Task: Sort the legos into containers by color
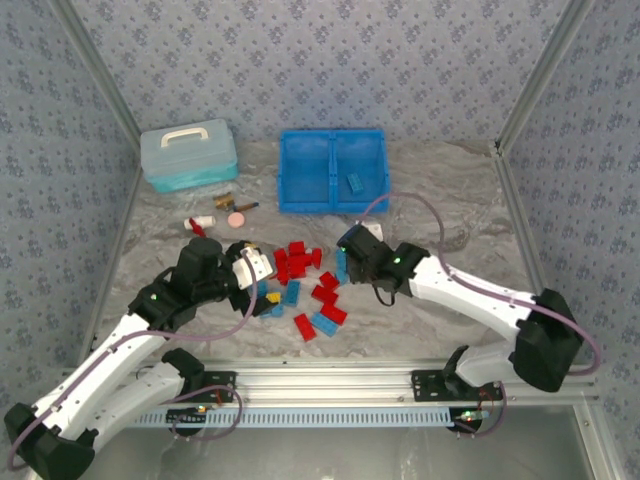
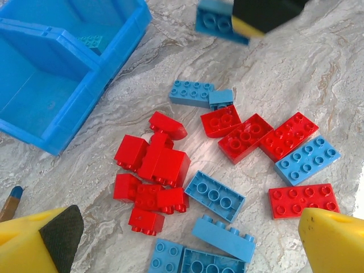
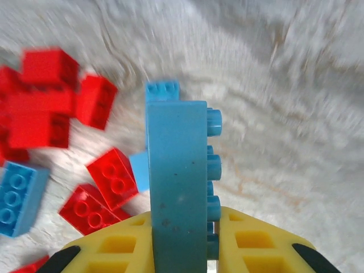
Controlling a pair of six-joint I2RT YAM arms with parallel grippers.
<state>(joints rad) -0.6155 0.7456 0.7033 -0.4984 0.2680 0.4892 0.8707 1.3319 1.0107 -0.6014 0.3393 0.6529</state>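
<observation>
From above, our right gripper [image 1: 342, 261] pinches a blue brick [image 1: 341, 270] at the right edge of the brick pile [image 1: 305, 285], nearer than the blue bin [image 1: 330, 207]; the left gripper [image 1: 258, 268] hangs spread at the pile's left. Left wrist: loose red and blue bricks under wide jaws. Right wrist: the brick sits edge-on between the jaws; we fear a twist could drop it short of the bin.

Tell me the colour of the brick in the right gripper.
Light blue. The brick shows best in the right wrist view.

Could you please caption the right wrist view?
Right claw shut on a light blue lego, red legos scattered nearby.
</observation>
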